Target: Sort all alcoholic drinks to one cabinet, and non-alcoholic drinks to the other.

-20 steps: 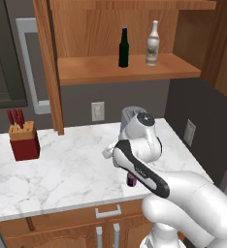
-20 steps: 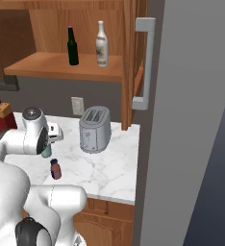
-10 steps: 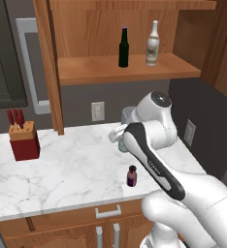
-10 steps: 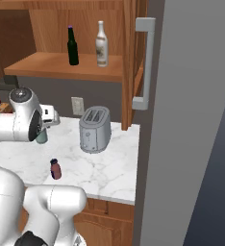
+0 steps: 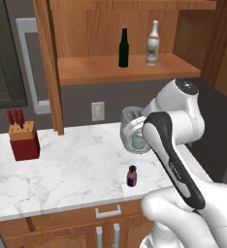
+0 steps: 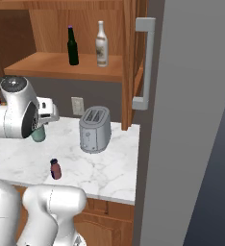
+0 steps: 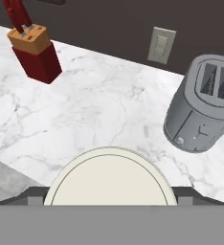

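My gripper (image 5: 135,139) is shut on a pale teal cup (image 5: 134,142) with a whitish lid (image 7: 109,178), held in the air above the marble counter (image 5: 76,164). The cup (image 6: 37,134) hangs left of the toaster. A short dark purple bottle (image 5: 131,176) stands near the counter's front edge, below the cup (image 6: 55,169). On the open cabinet shelf (image 5: 130,70) stand a dark green bottle (image 5: 123,47) and a pale whitish bottle (image 5: 153,43), side by side.
A grey toaster (image 6: 95,129) sits at the back right of the counter. A red knife block (image 5: 24,140) stands at the left. A wall outlet (image 5: 98,111) is behind. The open cabinet door (image 6: 133,57) and a tall grey panel (image 6: 191,120) close off the right.
The arm has risen, carrying the cup up from just above the counter near the purple bottle. The bottles have not moved.
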